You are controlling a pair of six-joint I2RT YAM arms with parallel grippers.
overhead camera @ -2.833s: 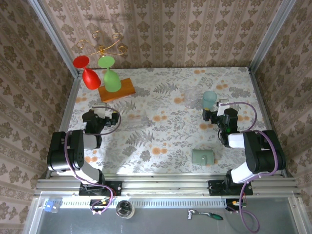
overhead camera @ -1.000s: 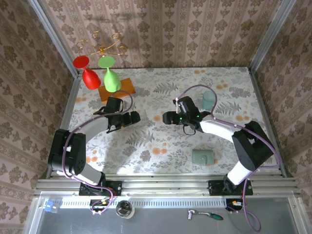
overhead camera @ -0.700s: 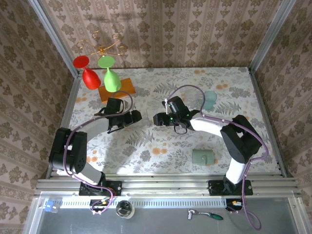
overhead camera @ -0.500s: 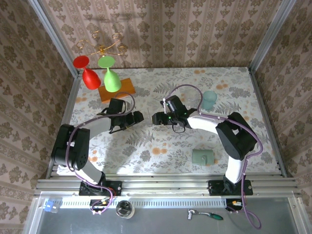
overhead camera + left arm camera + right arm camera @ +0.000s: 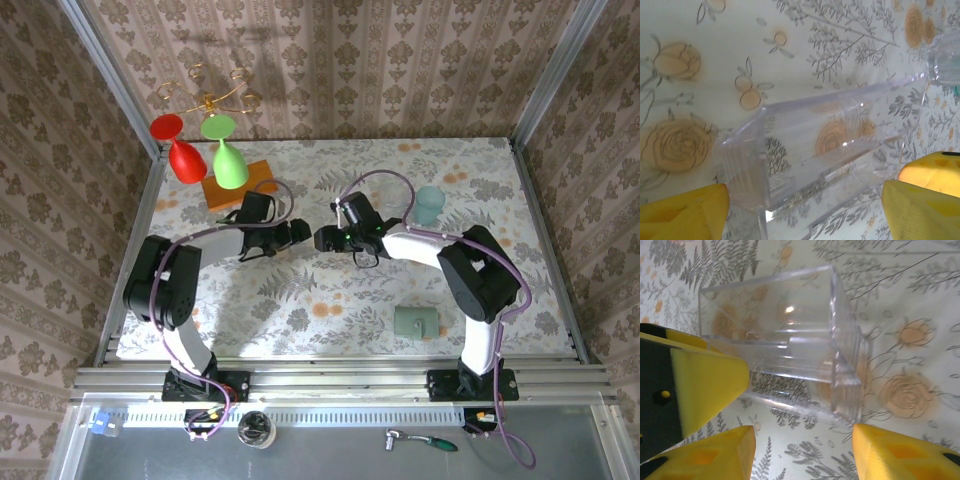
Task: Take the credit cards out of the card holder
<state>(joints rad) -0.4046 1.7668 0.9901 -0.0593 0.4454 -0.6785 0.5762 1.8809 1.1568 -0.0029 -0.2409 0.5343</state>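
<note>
The card holder (image 5: 416,322), a pale sage-green wallet, lies folded shut near the table's front right, away from both arms. The credit cards are hidden. My two grippers meet at mid-table around a clear plastic box (image 5: 305,237). The left gripper (image 5: 290,238) is open. In its wrist view the clear box (image 5: 815,145) lies just ahead of the gripper (image 5: 802,212), between the yellow fingertips (image 5: 685,212). The right gripper (image 5: 322,240) is open too. In the right wrist view the box (image 5: 785,340) sits just beyond that gripper (image 5: 805,455), and nothing shows inside the box.
A translucent teal cup (image 5: 430,205) stands behind the right arm. An orange wooden block (image 5: 258,178) lies at the back left, with a red glass (image 5: 182,152) and a green glass (image 5: 226,155) hanging from a gold stand (image 5: 210,97). Metal rails edge the table.
Both arms have swung inward to the table's middle, and the grippers now face each other closely across the clear box. The right gripper's fingers have narrowed somewhat. The wallet has not moved.
</note>
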